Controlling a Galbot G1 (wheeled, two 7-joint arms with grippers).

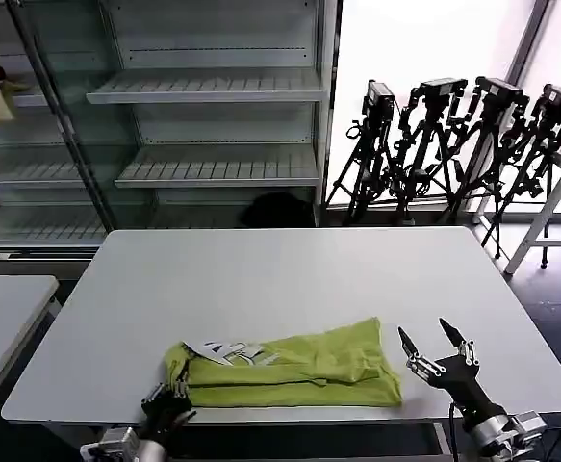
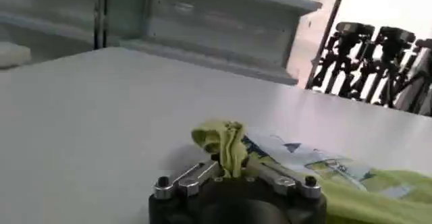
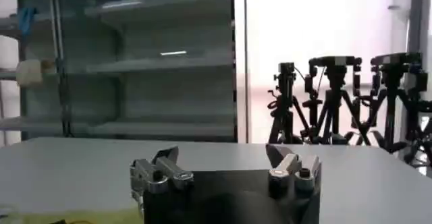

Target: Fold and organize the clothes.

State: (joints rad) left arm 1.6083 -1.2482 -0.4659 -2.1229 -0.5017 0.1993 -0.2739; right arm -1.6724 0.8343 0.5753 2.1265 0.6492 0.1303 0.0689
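T-shirt (image 1: 290, 368): lime yellow-green, bunched in a long strip at 6 o'clock on the white surface (image 1: 280, 279), near its front edge; white print at the strip's 9 o'clock end.
Left tool (image 1: 167, 397): at the strip's 9 o'clock end, fingers clamped on a fabric fold.
Right tool (image 1: 432, 339): at the strip's 3 o'clock end, just beside it, fingers apart, holding nothing.

T-shirt (image 1: 294, 366): folded over, white print mostly hidden; far end cut off at wrist frame's 4 o'clock edge. Left gripper (image 1: 167, 399) fingertips buried in cloth. Both arms cut at head view's 6 o'clock edge.
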